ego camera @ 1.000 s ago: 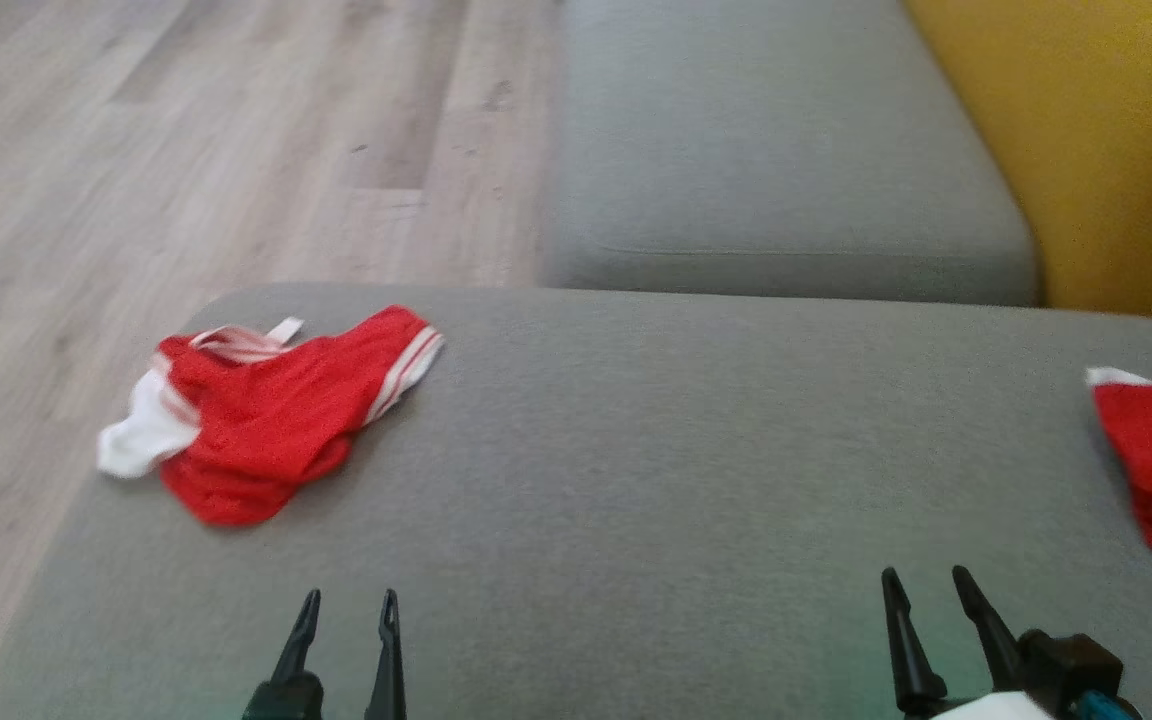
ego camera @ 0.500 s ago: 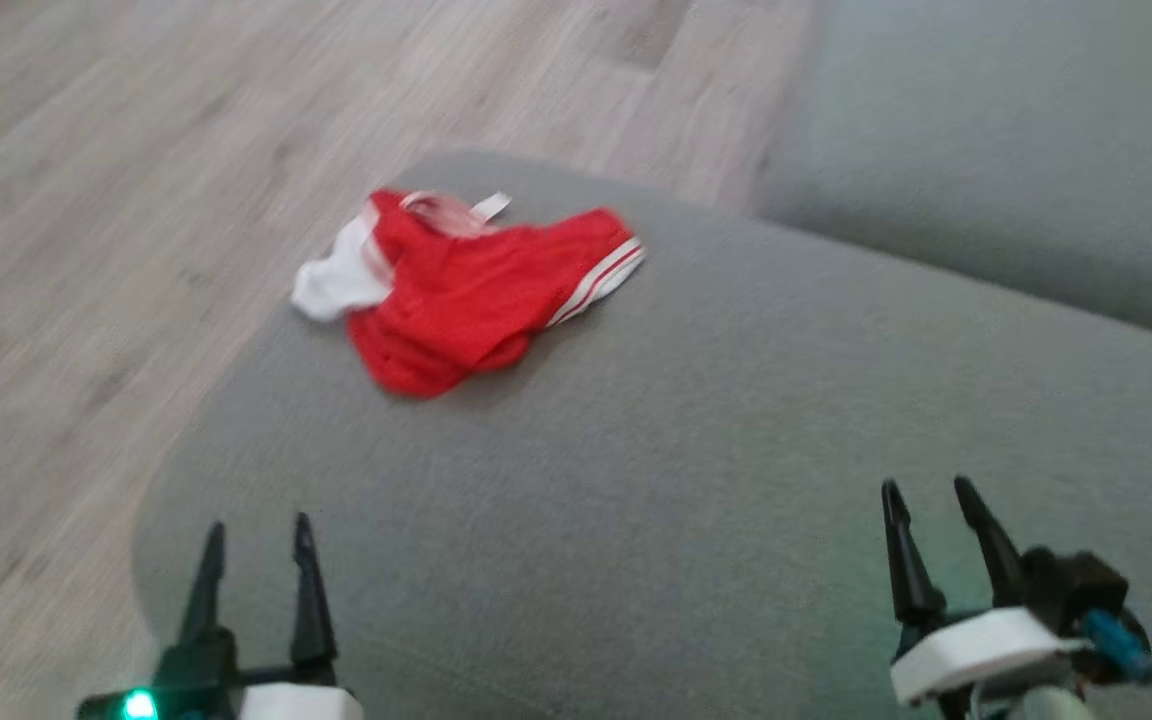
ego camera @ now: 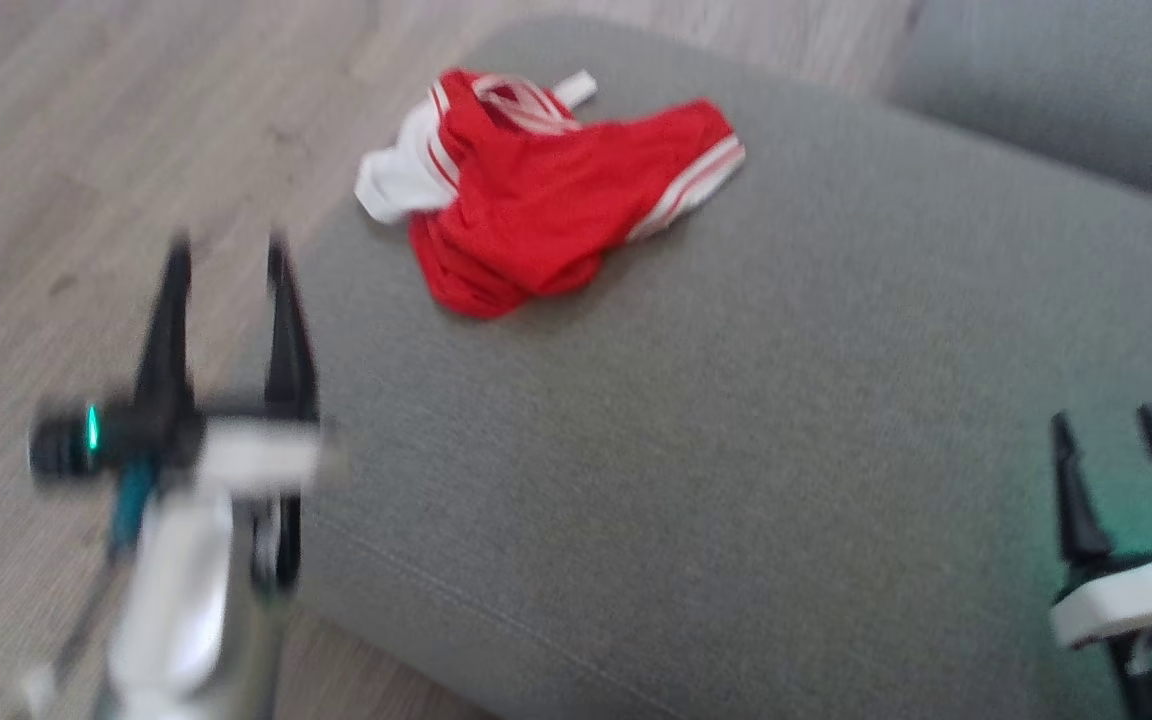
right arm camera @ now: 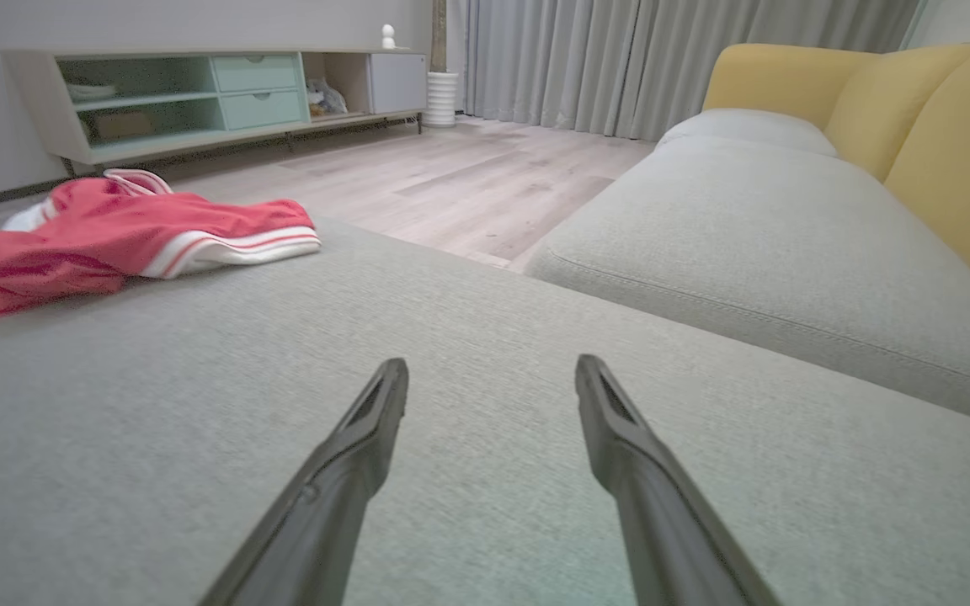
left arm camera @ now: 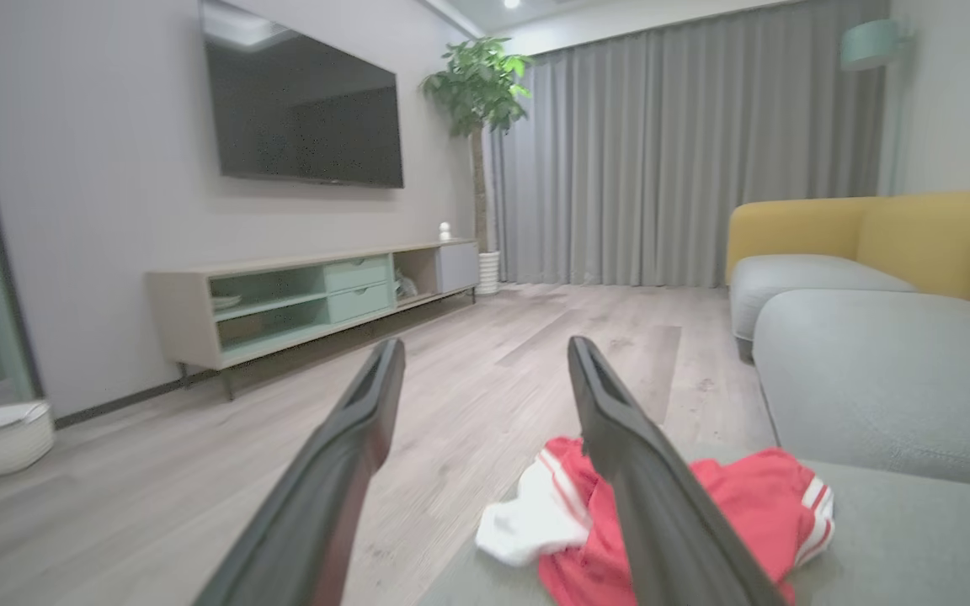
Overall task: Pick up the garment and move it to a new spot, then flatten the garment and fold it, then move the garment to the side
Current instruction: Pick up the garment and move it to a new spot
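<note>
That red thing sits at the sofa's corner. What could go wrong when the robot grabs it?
The crumpled red and white garment lies near the edge of the grey cushion; a nudge from the left gripper could push it onto the wooden floor. It's bunched, so the gripper may catch one layer.

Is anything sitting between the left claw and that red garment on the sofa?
Nothing visible does. The left gripper, open, hovers by the edge of the cushion, and only bare grey fabric lies between it and the garment. The right gripper, also open, is far off to the other side.
</note>
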You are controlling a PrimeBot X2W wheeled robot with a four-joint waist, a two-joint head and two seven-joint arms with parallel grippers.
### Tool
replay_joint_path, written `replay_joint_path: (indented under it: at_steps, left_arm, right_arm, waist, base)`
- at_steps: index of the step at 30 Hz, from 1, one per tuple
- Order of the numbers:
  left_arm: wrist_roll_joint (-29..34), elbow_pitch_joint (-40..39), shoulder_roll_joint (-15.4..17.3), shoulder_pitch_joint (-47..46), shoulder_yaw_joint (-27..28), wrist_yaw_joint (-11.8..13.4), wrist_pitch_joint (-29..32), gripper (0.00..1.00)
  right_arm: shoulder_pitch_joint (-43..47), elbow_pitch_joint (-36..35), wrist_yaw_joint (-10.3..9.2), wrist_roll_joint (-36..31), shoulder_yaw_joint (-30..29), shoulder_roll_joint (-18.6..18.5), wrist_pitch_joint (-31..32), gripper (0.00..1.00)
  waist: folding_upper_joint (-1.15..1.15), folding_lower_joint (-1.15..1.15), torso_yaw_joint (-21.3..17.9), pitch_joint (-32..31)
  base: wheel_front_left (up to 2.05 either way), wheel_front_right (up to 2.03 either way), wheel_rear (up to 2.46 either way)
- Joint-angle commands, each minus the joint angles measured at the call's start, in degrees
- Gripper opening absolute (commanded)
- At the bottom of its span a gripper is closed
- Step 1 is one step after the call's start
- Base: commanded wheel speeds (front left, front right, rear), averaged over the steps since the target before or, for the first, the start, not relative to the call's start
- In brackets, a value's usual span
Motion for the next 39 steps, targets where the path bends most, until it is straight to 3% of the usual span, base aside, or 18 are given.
replay_joint_path:
  at_steps: [1,6,7,13,16,22,25,26,27,33,39]
  left_arm:
    - [0.3,2.0,1.4,-10.3,0.9,-1.8,-0.1,1.0]
    - [-1.3,17.2,3.6,-29.6,0.5,-6.0,3.8,1.0]
    - [-1.3,17.2,3.6,-29.6,0.5,-6.0,3.8,1.0]
    - [-4.6,36.8,6.1,-45.9,2.3,-7.2,15.8,1.0]
    - [-7.4,44.5,7.3,-50.3,4.4,-7.2,21.2,1.0]
    - [-8.9,55.3,9.8,-53.2,5.9,-4.3,30.1,1.0]
    - [-8.8,57.7,10.2,-52.9,5.0,-5.4,32.6,1.0]
    - [-8.8,57.6,10.1,-53.0,4.8,-5.7,31.7,0.83]
    - [-8.7,57.3,10.2,-53.1,4.6,-6.0,30.3,0.0]
    - [-6.7,53.0,10.8,-55.1,1.2,-8.3,16.1,0.0]
    - [-2.8,50.7,9.7,-57.1,-5.7,-9.2,7.9,0.0]
  right_arm:
    - [-2.2,-3.0,-0.04,-1.0,0.7,-3.8,-0.8,1.0]
    - [-6.0,-6.0,-0.04,-2.0,1.1,-9.1,-0.8,1.0]
    - [-6.0,-6.0,-0.04,-2.0,1.1,-9.1,-0.8,1.0]
    - [-8.4,-8.7,-0.04,-2.2,0.8,-12.9,-0.8,1.0]
    - [-9.0,-9.7,-0.04,-2.2,0.3,-13.7,-0.8,1.0]
    - [-9.9,-10.3,-0.04,-2.2,-0.3,-13.5,-0.8,1.0]
    - [-10.2,-10.4,-0.04,-2.5,-0.3,-12.6,-0.8,1.0]
    - [-10.3,-10.3,-0.04,-2.5,-0.5,-12.5,-0.8,1.0]
    - [-10.4,-10.2,-0.04,-2.5,-0.6,-12.3,-0.8,1.0]
    - [-10.0,-8.5,-0.04,-2.6,0.3,-10.3,-0.8,1.0]
    - [-8.7,-6.9,-0.04,-2.8,2.4,-6.5,-0.8,1.0]
  waist:
    - [0.0,-0.01,-2.7,7.1]
    - [0.0,-0.01,-8.8,14.6]
    - [0.0,-0.01,-8.8,14.6]
    - [0.0,-0.01,-15.1,20.9]
    - [0.0,-0.01,-17.5,23.5]
    - [0.0,-0.01,-19.9,26.3]
    - [0.0,-0.01,-20.1,26.8]
    - [0.0,-0.01,-19.9,27.0]
    - [0.0,-0.01,-19.8,27.0]
    - [0.0,-0.01,-19.5,22.5]
    - [0.0,-0.01,-21.2,13.1]
  base:
    - [0.0,0.0,0.0]
    - [0.0,0.0,0.0]
    - [0.0,0.0,0.0]
    - [0.0,0.0,0.0]
    - [0.0,0.0,0.0]
    - [0.0,0.0,0.0]
    - [0.0,0.0,0.0]
    - [0.0,0.0,0.0]
    - [0.0,0.0,0.0]
    - [0.0,0.0,0.0]
    - [0.0,0.0,0.0]
